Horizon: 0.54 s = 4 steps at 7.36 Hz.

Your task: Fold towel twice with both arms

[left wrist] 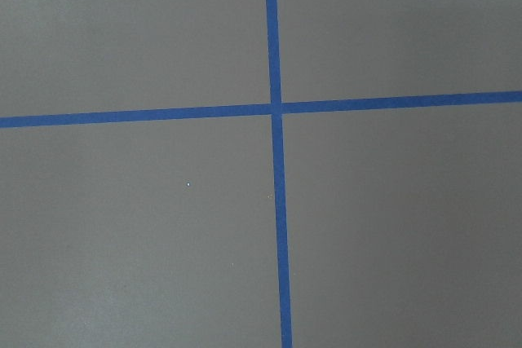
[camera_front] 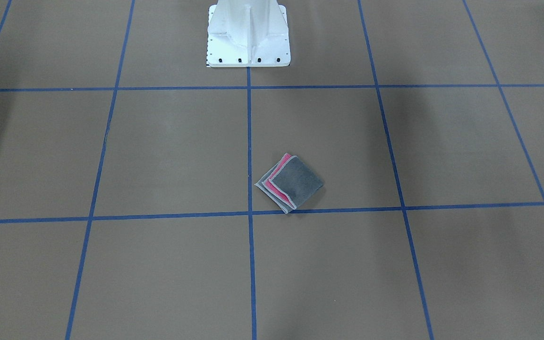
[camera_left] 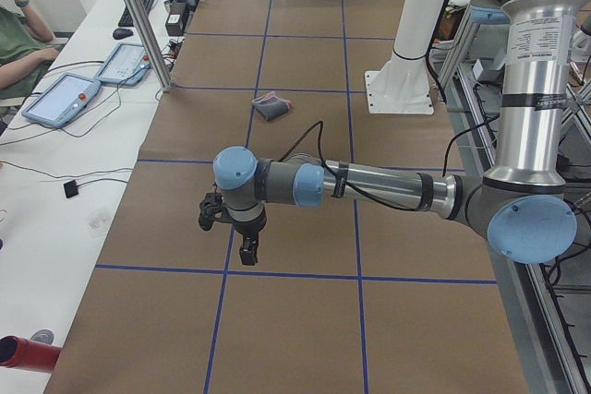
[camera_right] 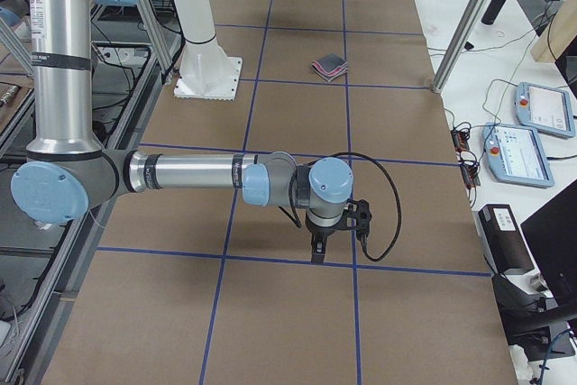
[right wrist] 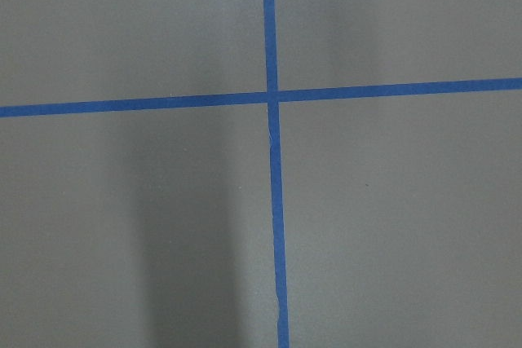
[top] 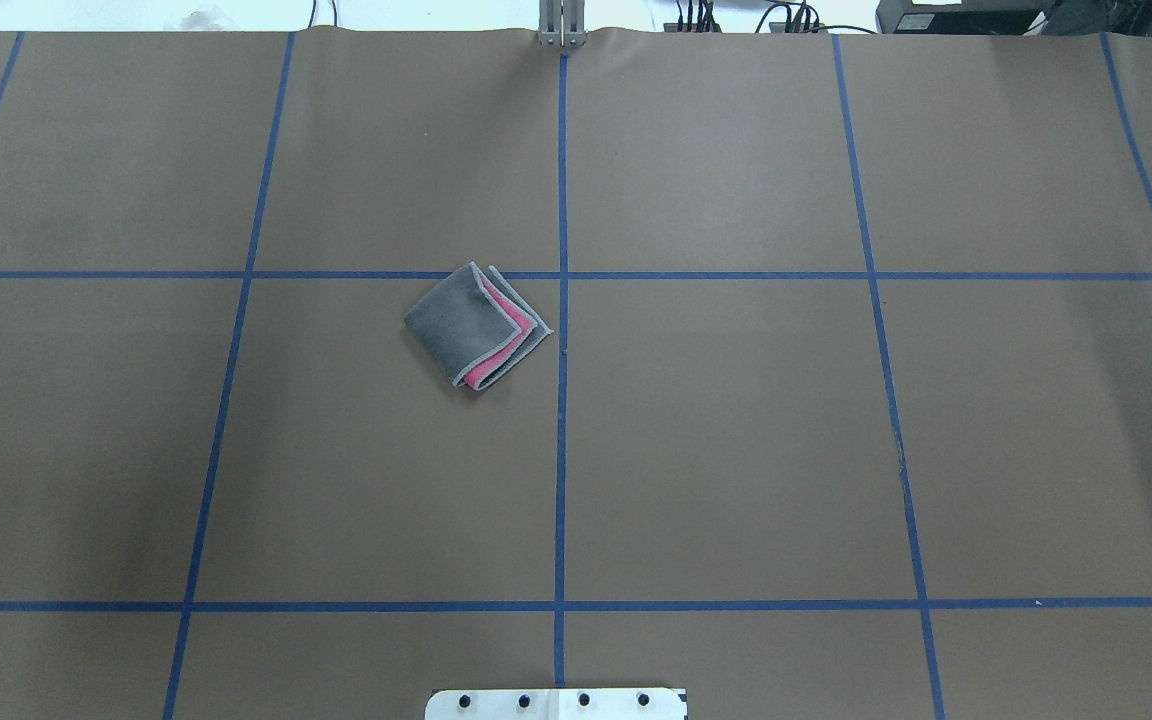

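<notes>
Since the towel [top: 477, 326] already lies quarter-folded near the table [top: 736, 450] centre with its layers offset, a re-grasp could spring it open. Left gripper [camera_left: 247, 252] and right gripper [camera_right: 317, 250] hang well apart from it; both hold nothing, though I can't tell their opening.

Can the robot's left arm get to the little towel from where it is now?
Probably yes. The towel lies alone on the left half of the table, nothing on or around it. The left gripper hangs far off near the table's end, but only bare table lies between.
</notes>
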Each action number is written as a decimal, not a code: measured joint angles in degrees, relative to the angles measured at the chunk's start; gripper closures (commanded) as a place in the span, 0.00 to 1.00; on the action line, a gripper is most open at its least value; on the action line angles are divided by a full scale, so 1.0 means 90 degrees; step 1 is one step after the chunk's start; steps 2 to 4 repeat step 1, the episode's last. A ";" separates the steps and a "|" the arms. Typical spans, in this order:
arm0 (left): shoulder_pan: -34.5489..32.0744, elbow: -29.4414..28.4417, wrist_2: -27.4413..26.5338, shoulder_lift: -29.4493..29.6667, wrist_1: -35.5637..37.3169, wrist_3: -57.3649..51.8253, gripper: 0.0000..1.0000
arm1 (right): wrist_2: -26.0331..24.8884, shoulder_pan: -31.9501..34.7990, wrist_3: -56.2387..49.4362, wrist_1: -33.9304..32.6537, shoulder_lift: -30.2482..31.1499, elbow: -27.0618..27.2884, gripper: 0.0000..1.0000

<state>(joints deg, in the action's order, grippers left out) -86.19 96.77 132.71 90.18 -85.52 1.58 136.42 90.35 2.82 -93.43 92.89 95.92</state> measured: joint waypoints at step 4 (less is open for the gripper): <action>-0.0002 -0.0003 0.0000 0.0000 0.0000 0.0000 0.00 | -0.0001 0.0000 0.0000 0.0000 -0.0004 -0.0002 0.01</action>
